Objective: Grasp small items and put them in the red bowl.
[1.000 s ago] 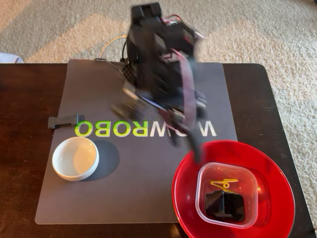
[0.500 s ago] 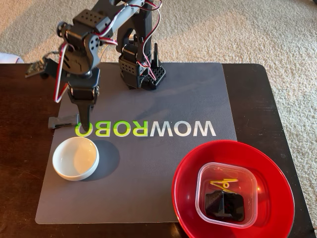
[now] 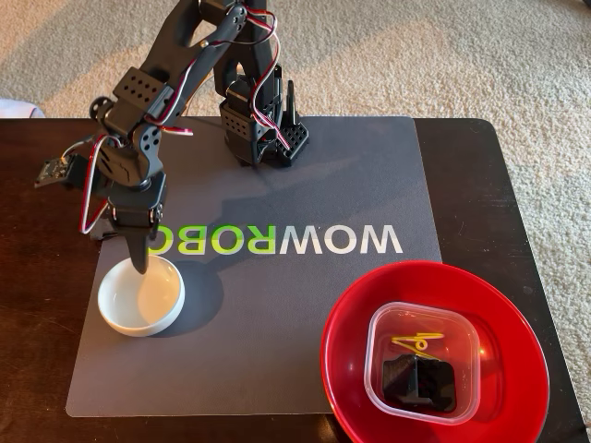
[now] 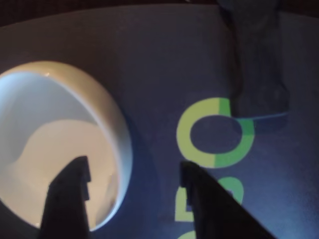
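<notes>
1. The gripper (image 4: pixel 134 174) hangs with jaws apart astride the far rim of the small white bowl (image 3: pixel 140 295), at the mat's (image 3: pixel 277 369) near left.
2. The red bowl (image 3: pixel 517 323) sits near right, holding the clear tub (image 3: pixel 379 355) with the yellow-green clothespin (image 3: pixel 417 340) and a black part (image 3: pixel 417 380) inside.

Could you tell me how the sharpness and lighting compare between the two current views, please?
The fixed view is sharp and evenly lit, with a soft shadow beside the white bowl; the wrist view is dim, bluish and soft, and the hand is dark against the bowl's bright rim.
</notes>
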You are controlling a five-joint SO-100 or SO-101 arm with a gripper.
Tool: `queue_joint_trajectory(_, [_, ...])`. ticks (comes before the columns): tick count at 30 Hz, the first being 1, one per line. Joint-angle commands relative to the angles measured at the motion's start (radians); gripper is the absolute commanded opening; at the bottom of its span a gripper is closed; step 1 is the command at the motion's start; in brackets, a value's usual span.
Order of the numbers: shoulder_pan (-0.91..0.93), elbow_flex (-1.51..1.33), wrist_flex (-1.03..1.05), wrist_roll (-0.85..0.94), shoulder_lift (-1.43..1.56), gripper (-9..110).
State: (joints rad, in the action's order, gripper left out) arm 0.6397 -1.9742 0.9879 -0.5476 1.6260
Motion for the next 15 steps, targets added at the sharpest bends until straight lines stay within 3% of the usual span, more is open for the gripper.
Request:
queue_joint_trajectory(1, [-0.009, 0.034, -0.031, 0.002, -0.031, 22])
queue_joint_trajectory(9, [-0.046, 0.201, -0.035, 0.025, -0.236, 16])
queue_joint_trajectory(12, [-0.055, 0.235, -0.025, 0.025, -0.27, 2])
queue_joint_trajectory(15, [-0.069, 0.227, -0.012, 0.02, -0.258, 0])
